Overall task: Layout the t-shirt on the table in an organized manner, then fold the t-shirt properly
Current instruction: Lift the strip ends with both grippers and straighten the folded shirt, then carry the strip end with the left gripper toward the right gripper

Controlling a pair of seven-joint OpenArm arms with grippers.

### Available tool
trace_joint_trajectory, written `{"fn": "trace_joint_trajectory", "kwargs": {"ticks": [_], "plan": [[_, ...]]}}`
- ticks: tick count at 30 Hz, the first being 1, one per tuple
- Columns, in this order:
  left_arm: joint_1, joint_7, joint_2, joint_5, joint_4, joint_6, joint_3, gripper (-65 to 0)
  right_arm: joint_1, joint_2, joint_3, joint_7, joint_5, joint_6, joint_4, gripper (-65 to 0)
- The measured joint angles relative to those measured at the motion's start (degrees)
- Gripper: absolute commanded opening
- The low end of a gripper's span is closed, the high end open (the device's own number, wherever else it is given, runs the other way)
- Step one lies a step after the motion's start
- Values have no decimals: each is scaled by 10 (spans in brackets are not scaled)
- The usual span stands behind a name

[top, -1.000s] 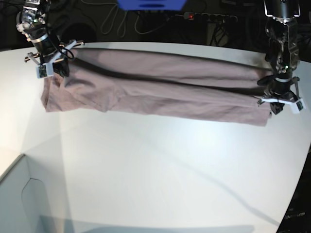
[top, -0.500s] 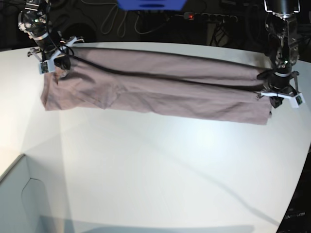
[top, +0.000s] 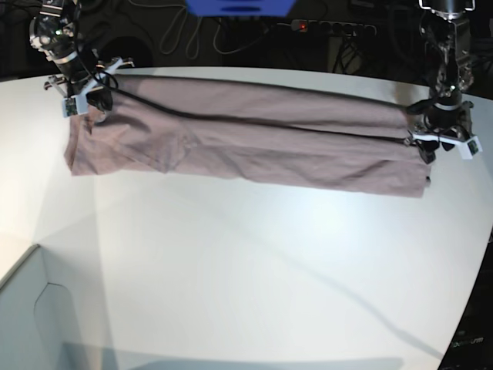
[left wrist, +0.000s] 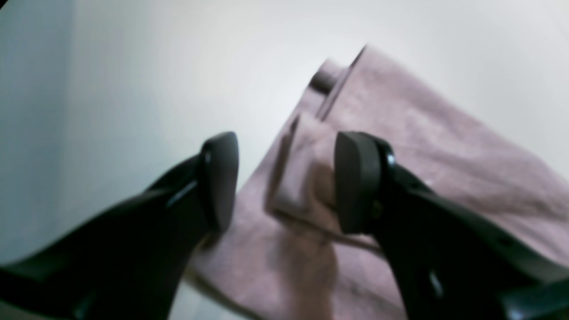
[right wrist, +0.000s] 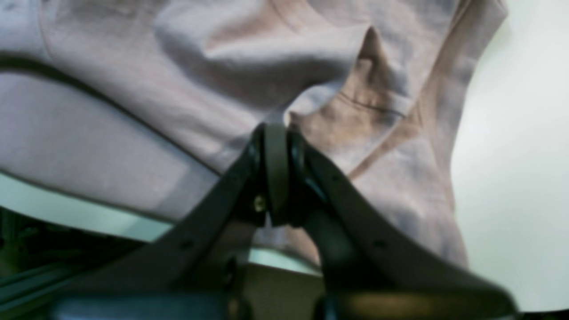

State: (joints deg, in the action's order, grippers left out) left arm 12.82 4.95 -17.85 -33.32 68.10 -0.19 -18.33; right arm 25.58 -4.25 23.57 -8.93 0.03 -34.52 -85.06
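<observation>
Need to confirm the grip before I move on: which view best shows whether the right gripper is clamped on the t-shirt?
The right wrist view: the right gripper has its jaws pressed together on a fold of the t-shirt. The base view shows that gripper at the shirt's corner, too small to judge. The left wrist view shows only the left gripper, open.

both wrist views blurred, t-shirt cropped

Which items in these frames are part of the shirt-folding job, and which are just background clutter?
Job:
- t-shirt, folded lengthwise
- table
- right gripper, shut on the shirt
- left gripper, open over the shirt's end

Lying about:
- pale box corner
- power strip and cables behind the table
</observation>
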Motion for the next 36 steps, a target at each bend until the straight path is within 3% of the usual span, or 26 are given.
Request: {"fn": "trace_joint_trajectory", "kwargs": {"ticks": [16,29,33,36], "plan": [[-14,-14,32,7,-46,-4,-24,-314,0,3,0,0,0,0,0,-650],[-39,-36,24,6,-90,-1,-8,-320,0,3,-1,0,0,0,-1,-650],[-40,-39,20,5,-90,0,17,-442,0,3,-1,0,0,0,-1,-650],[-41,-41,25,2,-92,-1,17,-585,0,3,-1,0,0,0,-1,-650]]}}
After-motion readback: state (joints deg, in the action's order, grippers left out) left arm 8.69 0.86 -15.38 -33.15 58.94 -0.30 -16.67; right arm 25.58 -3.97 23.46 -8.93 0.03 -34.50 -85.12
